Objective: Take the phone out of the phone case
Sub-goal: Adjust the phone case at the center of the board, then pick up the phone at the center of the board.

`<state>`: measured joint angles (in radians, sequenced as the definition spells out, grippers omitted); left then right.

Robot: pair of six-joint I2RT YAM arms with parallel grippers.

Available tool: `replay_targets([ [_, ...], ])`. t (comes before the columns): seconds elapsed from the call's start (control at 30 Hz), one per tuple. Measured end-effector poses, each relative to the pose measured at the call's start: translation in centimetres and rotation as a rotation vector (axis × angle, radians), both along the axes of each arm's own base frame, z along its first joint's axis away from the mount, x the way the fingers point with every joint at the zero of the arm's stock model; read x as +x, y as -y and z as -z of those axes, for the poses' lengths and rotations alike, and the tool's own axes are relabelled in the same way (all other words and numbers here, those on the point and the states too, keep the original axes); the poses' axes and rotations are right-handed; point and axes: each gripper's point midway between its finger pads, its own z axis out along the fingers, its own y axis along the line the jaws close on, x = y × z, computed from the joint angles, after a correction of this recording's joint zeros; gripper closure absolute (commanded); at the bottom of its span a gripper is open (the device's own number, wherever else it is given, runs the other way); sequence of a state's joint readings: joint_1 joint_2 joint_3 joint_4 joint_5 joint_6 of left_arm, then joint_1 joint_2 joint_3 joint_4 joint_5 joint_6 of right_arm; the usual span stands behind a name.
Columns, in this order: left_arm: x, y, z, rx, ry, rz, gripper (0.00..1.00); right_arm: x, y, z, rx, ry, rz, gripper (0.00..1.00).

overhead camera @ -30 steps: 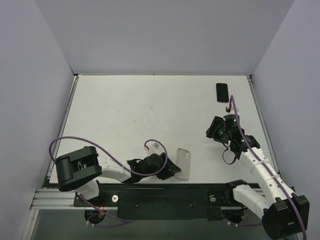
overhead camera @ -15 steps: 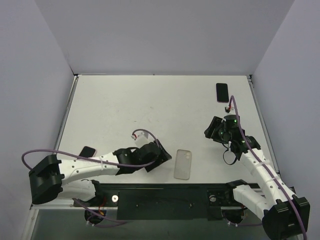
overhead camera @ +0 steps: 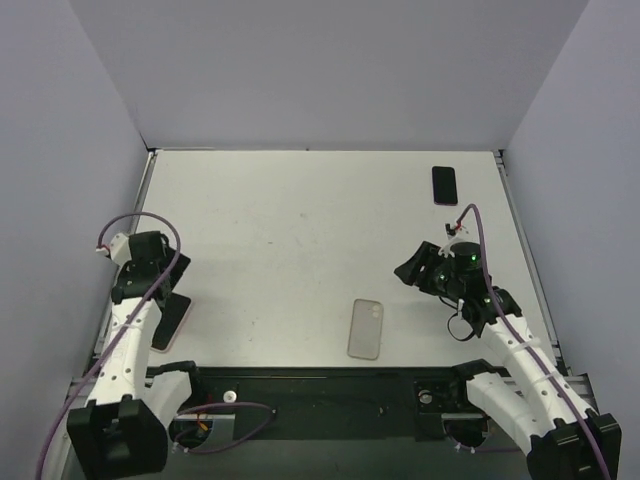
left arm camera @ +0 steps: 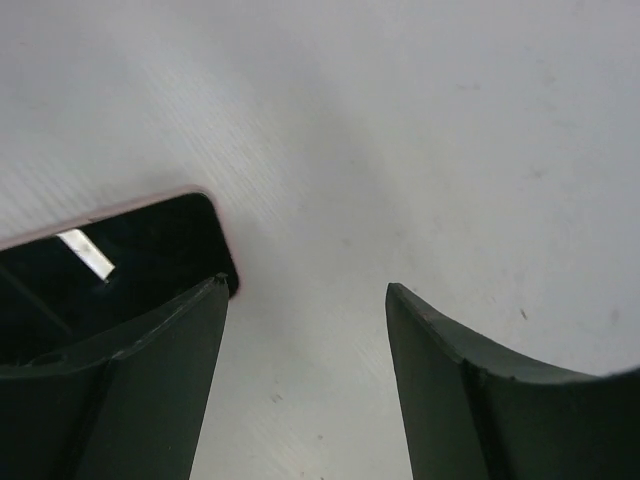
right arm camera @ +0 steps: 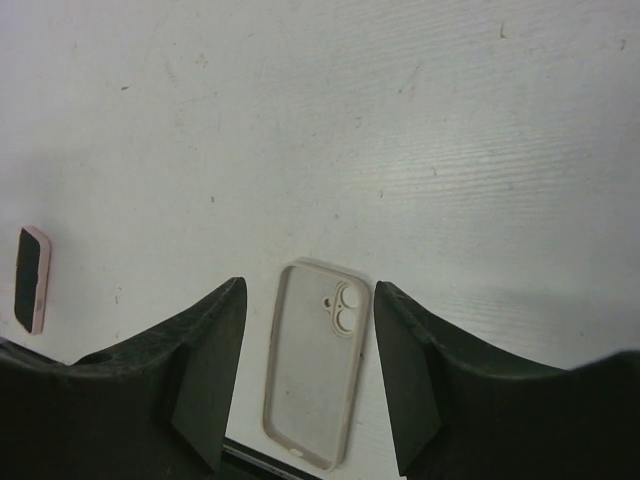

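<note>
1. Phone (overhead camera: 172,323), top external view: it lies flat on the tabletop (overhead camera: 290,220) by the left edge, just beside the left end effector (overhead camera: 163,293). Its long axis runs roughly near-to-far. The left arm is much nearer to it than the right end effector (overhead camera: 406,270). The phone case (overhead camera: 366,328) lies well apart from it, near the front edge. A second dark phone (overhead camera: 444,185) sits at the far right.
2. Left wrist view: a corner of the phone (left arm camera: 110,255), with a dark screen and a pink rim, shows beside one finger. The left end effector (left arm camera: 305,290) has its jaws apart and holds nothing.
3. Right wrist view: the phone case (right arm camera: 315,375) is pale, with a camera cutout, and looks empty. The right end effector (right arm camera: 308,290) hangs above it, jaws apart and empty.
</note>
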<state>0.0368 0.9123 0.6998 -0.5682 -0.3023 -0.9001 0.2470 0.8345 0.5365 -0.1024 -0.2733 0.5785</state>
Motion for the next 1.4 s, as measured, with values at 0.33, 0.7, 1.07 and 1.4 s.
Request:
replay_targets([
  [0.33, -3.6, -11.1, 6.2, 0.016, -0.301, -0.313, 0.30, -1.5, -1.4, -3.4, 0.086, 0.093, -0.066, 0.51],
  [0.7, -6.3, -13.8, 9.9, -0.007, -0.405, -0.435, 0.26, -1.4, -2.6, -8.6, 0.156, 0.197, -0.090, 0.51],
  [1.07, -8.0, -11.8, 11.6, -0.126, -0.314, -0.535, 0.26, -1.4, -3.3, -10.1, 0.183, 0.219, -0.108, 0.51],
  [1.4, -6.6, -8.3, 11.0, -0.284, -0.042, -0.515, 0.12, -0.5, -3.8, -11.0, 0.233, 0.237, -0.095, 0.51],
])
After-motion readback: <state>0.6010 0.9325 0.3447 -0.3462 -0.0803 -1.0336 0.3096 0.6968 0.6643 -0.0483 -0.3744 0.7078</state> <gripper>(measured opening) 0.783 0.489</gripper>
